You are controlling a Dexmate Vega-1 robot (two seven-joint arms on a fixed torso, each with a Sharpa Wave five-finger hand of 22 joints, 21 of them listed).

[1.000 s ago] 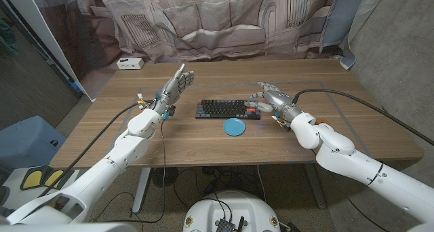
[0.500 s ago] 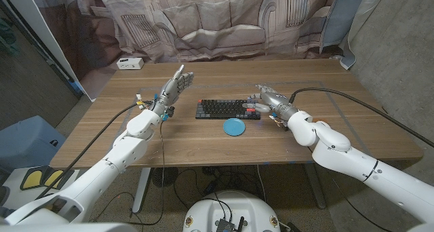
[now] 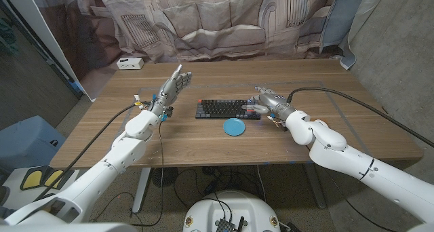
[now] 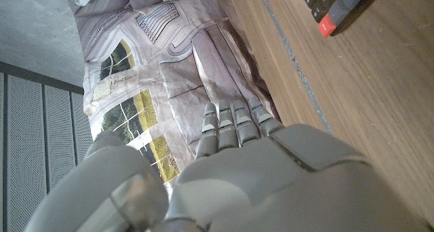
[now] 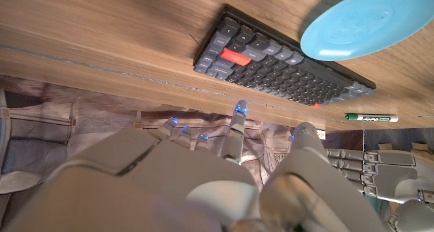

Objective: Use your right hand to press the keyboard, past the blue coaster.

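While the right hand (image 3: pixel 269 101) hangs at the right end of the keyboard (image 3: pixel 225 109), its fingers (image 5: pixel 237 127) are spread and hold nothing; if they touch the keys I cannot tell. From this hand the keyboard stretches away to the left, parallel to the near edge of the table (image 3: pixel 203 147). The coaster (image 3: pixel 235 127) lies just beside the keyboard's near edge, nearer to the robot than the hand and a little to its left, apart from the fingers. In the right wrist view the keyboard's red key (image 5: pixel 234 55) and its right end lie ahead of the fingertips, with bare wood between, and a green marker (image 5: pixel 370 117) lies beyond the keyboard's far end. On the right of this hand the wood is open up to the table edge. The left hand (image 3: pixel 174 87) is raised beyond the keyboard's left end, fingers straight and together, grasping nothing. A white box (image 3: pixel 129 63) stands near the far left corner, well apart from both hands.
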